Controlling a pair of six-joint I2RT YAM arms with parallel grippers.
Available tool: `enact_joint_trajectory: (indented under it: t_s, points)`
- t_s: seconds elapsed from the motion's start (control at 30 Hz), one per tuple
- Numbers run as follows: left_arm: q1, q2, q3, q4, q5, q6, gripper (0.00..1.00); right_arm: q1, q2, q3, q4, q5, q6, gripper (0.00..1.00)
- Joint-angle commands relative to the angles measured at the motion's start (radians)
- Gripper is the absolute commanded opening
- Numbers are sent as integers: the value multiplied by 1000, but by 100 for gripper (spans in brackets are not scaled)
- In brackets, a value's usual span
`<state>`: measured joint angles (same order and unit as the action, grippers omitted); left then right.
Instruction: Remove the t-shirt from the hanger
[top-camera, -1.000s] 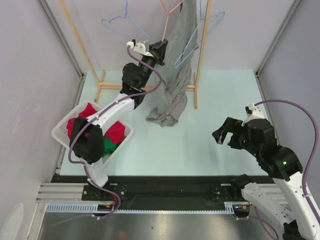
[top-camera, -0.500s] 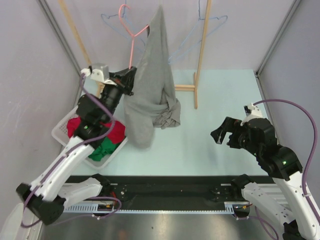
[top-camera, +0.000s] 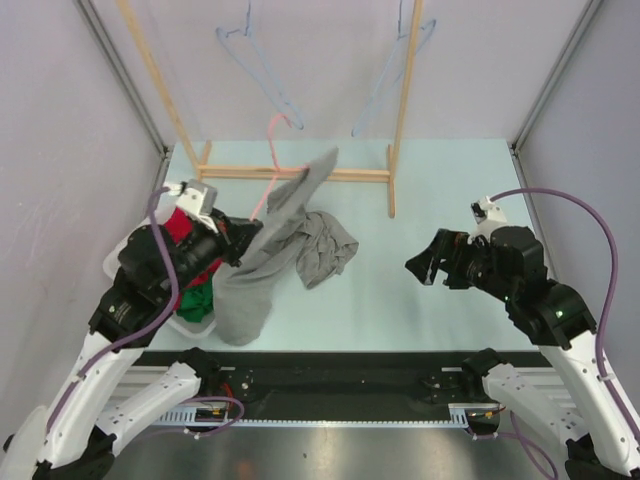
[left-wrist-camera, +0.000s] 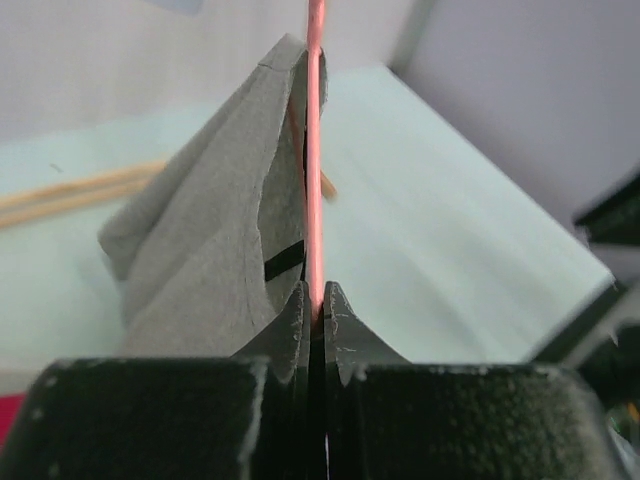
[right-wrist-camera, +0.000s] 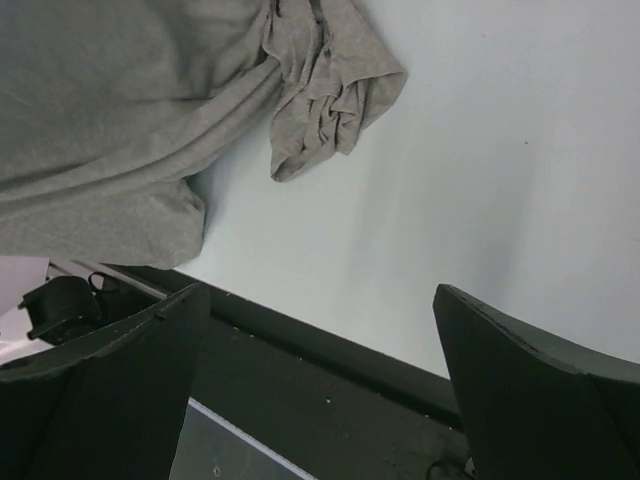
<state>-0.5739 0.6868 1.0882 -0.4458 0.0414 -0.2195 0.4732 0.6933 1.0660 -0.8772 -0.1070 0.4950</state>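
light: bright, even | shadows: soft | wrist foregrounds: sharp

L gripper tight (R gripper wide)

1. The top camera looks down over the whole table from high above its near edge.
2. The left wrist camera peers closely along the pink hanger.
3. The right wrist camera faces down; all views share the grey t-shirt.
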Motion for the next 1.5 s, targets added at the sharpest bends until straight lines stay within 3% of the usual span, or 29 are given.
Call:
enact_joint_trajectory:
  t_s: [0.0, 0.1, 0.27, 0.4, 0.63, 0.77, 0.8, 0.87, 0.93, 0.97, 1.03, 1.07, 1.1, 1.2, 1.47]
  points:
    - [0, 45, 7, -133, 321, -44, 0, 33, 54, 31, 132, -82, -16, 100]
    - [-1, 49, -34, -110, 446, -47, 0, 114, 100, 64, 190, -62, -4, 99]
    - [-1, 85, -114, -33, 650, -124, 0, 349, 202, 146, 290, 191, 10, 100]
    - [-20, 100, -169, 80, 713, -198, 0, 528, 306, 218, 342, 374, 17, 99]
    - [-53, 99, -186, 97, 703, -207, 1, 620, 437, 275, 408, 578, 54, 92]
    - [-55, 74, -189, 124, 692, -216, 0, 656, 460, 241, 441, 635, 79, 79]
    - [-53, 71, -191, 130, 702, -221, 0, 662, 460, 230, 461, 653, 79, 68]
    - [-53, 66, -189, 134, 703, -221, 0, 676, 468, 212, 477, 661, 79, 58]
    - [-53, 66, -186, 127, 681, -212, 0, 682, 471, 204, 475, 685, 89, 35]
    - [-53, 65, -185, 119, 666, -210, 1, 685, 471, 203, 472, 696, 94, 19]
    - [-53, 57, -191, 122, 632, -211, 20, 685, 465, 195, 449, 743, 115, 2]
    - [-53, 48, -192, 124, 620, -210, 30, 685, 459, 195, 437, 765, 120, 0]
    - [-53, 45, -195, 119, 612, -207, 47, 685, 451, 193, 417, 802, 126, 0]
    - [-53, 34, -191, 75, 557, -176, 61, 683, 393, 178, 388, 855, 131, 0]
    - [-53, 33, -238, 32, 514, -161, 68, 622, 164, 118, 304, 879, 166, 0]
